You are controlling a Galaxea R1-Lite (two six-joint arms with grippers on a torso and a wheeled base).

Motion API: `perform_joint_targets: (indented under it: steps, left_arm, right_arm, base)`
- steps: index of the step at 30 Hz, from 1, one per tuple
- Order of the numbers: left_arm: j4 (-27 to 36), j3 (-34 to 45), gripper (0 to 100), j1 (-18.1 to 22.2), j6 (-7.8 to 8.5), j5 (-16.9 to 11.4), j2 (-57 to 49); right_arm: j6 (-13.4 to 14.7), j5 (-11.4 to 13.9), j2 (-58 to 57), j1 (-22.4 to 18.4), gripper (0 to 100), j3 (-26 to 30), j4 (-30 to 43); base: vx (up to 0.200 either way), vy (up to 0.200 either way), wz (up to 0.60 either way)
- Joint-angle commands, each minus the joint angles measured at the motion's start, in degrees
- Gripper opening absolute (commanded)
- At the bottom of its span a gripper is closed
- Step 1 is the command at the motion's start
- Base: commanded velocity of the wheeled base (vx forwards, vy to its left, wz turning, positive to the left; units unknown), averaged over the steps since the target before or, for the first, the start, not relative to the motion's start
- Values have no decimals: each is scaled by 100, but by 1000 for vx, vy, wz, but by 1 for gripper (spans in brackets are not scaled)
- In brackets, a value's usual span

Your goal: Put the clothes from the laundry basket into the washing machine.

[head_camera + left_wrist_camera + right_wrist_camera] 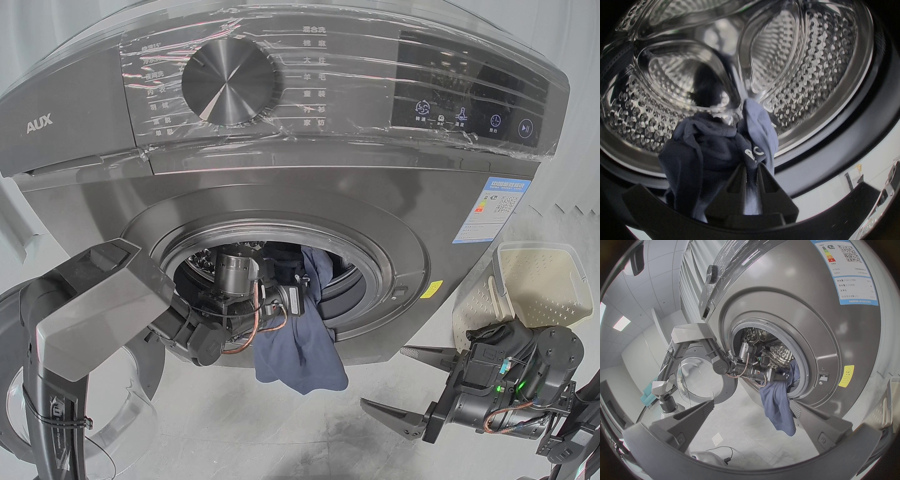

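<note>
While the left arm is sitting in the round opening of the washing machine at mid-frame of the head view, the left gripper is pinching a navy garment, jaws closed tight on a fold of the cloth. Part of the garment is bunching just inside the mouth of the steel drum. The rest is hanging out over the door seal and down the machine's front, lower centre. At lower right the right gripper is hovering with jaws spread wide, holding nothing, just below the cream laundry basket. The glass door is standing open at lower left.
</note>
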Motion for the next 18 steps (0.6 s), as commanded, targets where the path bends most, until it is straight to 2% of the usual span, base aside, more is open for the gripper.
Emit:
perform_joint_targets:
  steps: [1,2,3,5,9,12,15,16,18]
  left_arm:
    - [-470,-521,0,12,-129,191,157]
    - [-470,-521,0,12,-129,191,157]
    - [-936,-741,0,38,-138,402,359]
    - [-1165,-995,0,47,-138,552,474]
    - [-1314,-1496,0,73,-138,780,623]
    - [-1297,-1514,0,73,-138,815,597]
    - [-1253,-1233,0,64,-120,736,500]
    - [-1218,-1110,100,47,-129,719,430]
    - [-1086,-881,100,3,-173,657,245]
  right_arm:
    - [-1,-2,-1,3,100,-1,-2]
    - [-1,-2,-1,3,100,-1,-2]
    - [-1,-2,-1,3,100,-10,-2]
    - [-1,-2,-1,3,100,-10,-2]
    - [-1,-2,-1,3,100,-10,-2]
    - [-1,-2,-1,3,100,-10,-2]
    - [-1,-2,-10,3,100,-10,-2]
    - [-1,-2,-10,3,100,-10,-2]
    - [-1,-2,-10,3,100,-10,-2]
  base:
    - [0,0,0]
    - [0,0,0]
    - [0,0,0]
    - [0,0,0]
    - [0,0,0]
    - [0,0,0]
    - [0,0,0]
    - [0,0,0]
    - [0,0,0]
